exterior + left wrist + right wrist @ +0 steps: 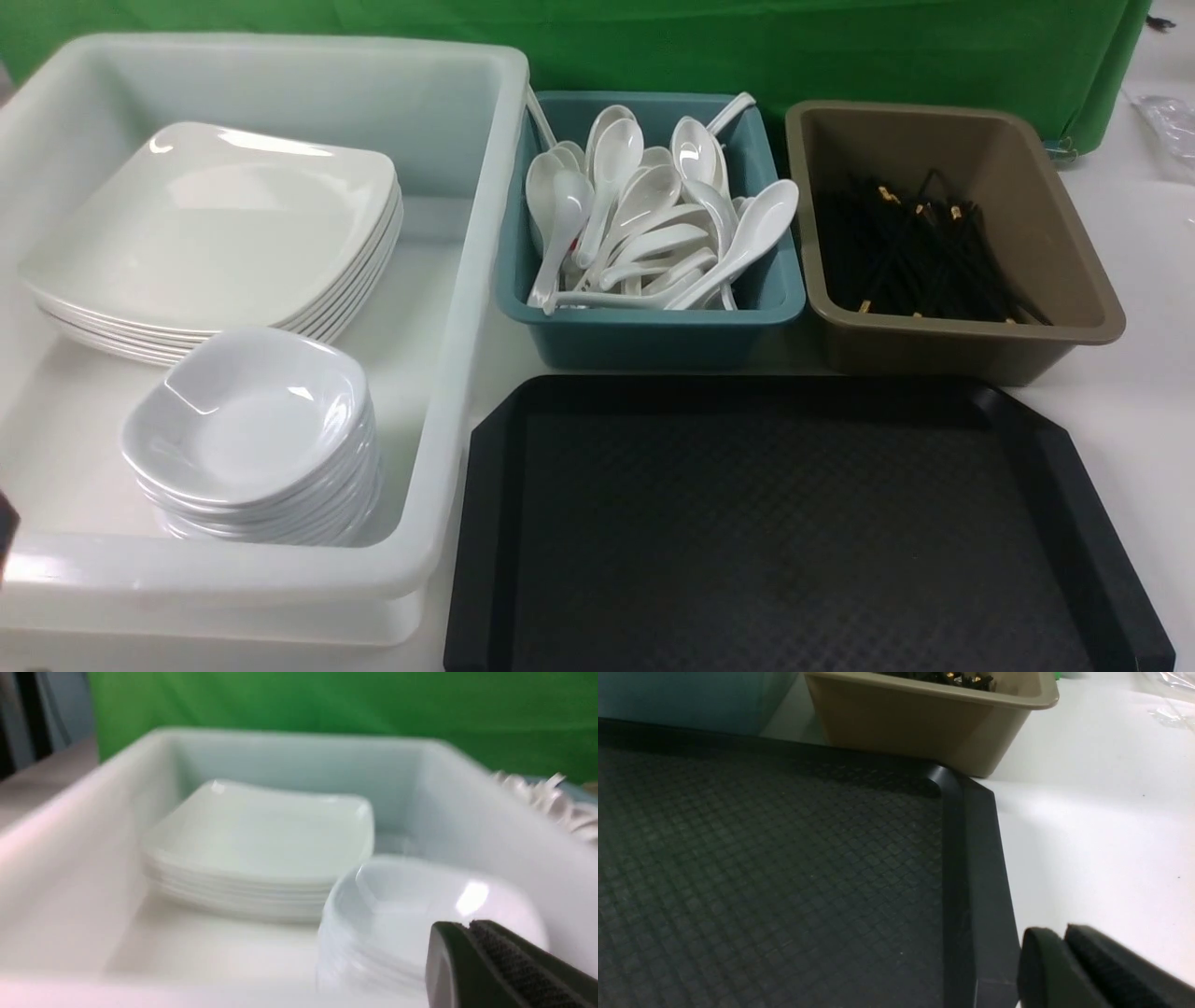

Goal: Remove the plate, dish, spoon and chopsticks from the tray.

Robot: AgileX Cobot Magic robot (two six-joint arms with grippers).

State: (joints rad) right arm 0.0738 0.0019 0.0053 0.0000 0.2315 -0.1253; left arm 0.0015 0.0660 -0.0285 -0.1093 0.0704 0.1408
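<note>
Tray (794, 523) bare; plates (215, 233), dishes (247, 420) stacked in tub (448, 373). Left gripper (472, 952), right gripper (1066, 956) both pressed together, empty. Risk: left arm bumping dish stack while pulling away.

The front view looks down and forward over the whole table, the left wrist view sits low and close facing into the white tub (467, 812), and the right wrist view hovers close over the tray (971, 868), both regions shared with the front view.
</note>
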